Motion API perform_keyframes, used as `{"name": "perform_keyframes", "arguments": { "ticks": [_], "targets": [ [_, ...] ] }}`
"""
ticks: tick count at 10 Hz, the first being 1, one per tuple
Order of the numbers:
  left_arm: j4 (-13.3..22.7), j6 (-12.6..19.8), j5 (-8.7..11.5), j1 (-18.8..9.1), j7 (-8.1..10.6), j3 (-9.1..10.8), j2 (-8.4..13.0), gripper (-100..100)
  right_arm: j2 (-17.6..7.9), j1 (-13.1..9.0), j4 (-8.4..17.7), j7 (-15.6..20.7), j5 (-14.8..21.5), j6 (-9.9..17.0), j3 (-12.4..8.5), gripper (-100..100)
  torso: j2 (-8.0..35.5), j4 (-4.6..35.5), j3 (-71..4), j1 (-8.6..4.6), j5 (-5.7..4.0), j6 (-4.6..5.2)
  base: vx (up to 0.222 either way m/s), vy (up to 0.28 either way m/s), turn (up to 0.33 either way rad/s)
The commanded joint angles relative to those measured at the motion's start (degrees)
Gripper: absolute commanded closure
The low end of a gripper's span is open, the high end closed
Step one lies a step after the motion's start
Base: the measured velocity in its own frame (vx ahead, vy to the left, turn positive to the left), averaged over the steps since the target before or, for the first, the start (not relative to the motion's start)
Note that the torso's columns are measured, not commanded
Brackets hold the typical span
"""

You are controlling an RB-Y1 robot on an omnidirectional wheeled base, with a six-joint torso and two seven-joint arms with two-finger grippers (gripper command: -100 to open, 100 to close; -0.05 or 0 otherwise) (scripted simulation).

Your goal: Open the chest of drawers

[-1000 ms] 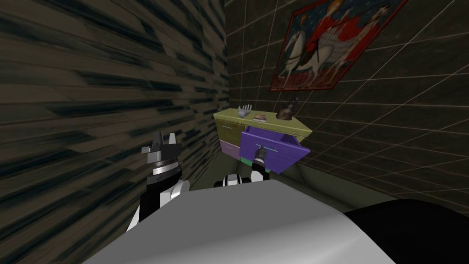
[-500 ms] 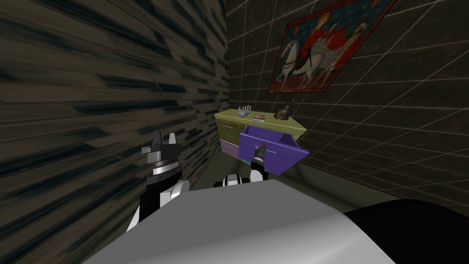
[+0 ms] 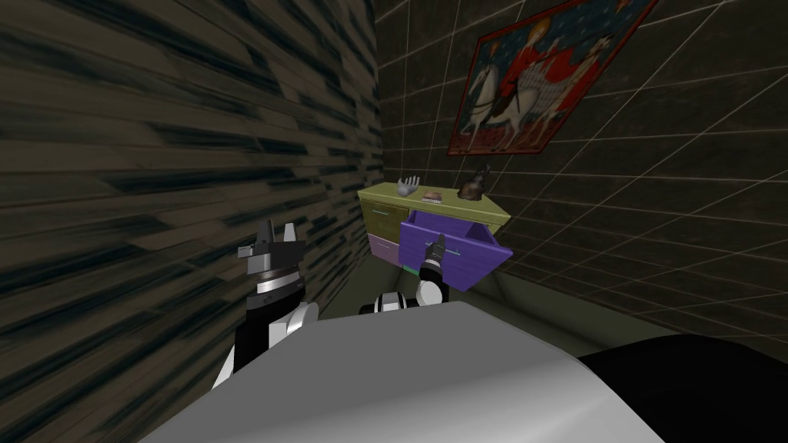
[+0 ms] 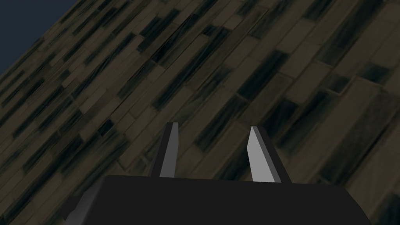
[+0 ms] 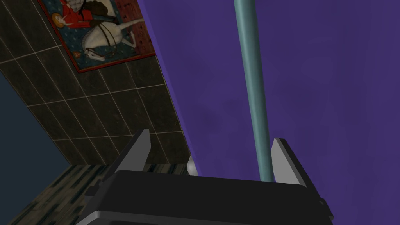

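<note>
Yellow-green chest of drawers (image 3: 387,218) standing in the corner, purple drawer (image 3: 471,261) jutting out; right end effector (image 5: 211,146) gaping astride its teal bar handle (image 5: 252,97); left end effector (image 4: 213,150) hanging open. White hand ornament (image 3: 410,184) sitting on top.

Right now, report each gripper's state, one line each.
Left gripper: open, holding nothing.
Right gripper: open around the teal handle of the purple drawer, not clamped on it.
</note>
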Motion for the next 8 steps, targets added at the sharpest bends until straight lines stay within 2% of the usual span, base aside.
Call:
{"name": "perform_keyframes", "arguments": {
  "ticks": [1, 2, 3, 8],
  "targets": [
    [0.0, 0.0, 0.0, 0.0, 0.00, 0.00, 0.0, 0, 1.7, -0.3, -2.4, 4.1, -1.1, 1.5, 0.0, -100, 0.1, 0.1, 0.0, 0.05, 0.09, 0.05, -0.013, -0.016, -0.030],
    [0.0, 0.0, 0.0, 0.0, 0.00, 0.00, 0.0, 0, 1.5, -0.2, -1.2, 3.2, -1.0, 1.0, 0.0, -100, 0.2, 0.3, 0.1, 0.17, 0.19, -0.02, 0.001, -0.010, 0.000],
    [0.0, 0.0, 0.0, 0.0, 0.00, 0.00, 0.0, 0, 1.6, -0.3, -1.2, 3.5, -1.1, 1.2, 0.0, 0, 0.3, 0.2, 0.1, 0.21, 0.15, 0.01, 0.000, 0.000, 0.000],
    [0.0, 0.0, 0.0, 0.0, 0.00, 0.00, 0.0, 0, 1.6, 0.0, -0.8, 3.5, -1.3, 1.2, 0.1, 0, 0.0, 0.1, 0.0, 0.02, 0.03, 0.01, 0.000, 0.000, 0.000]
  ]
}}
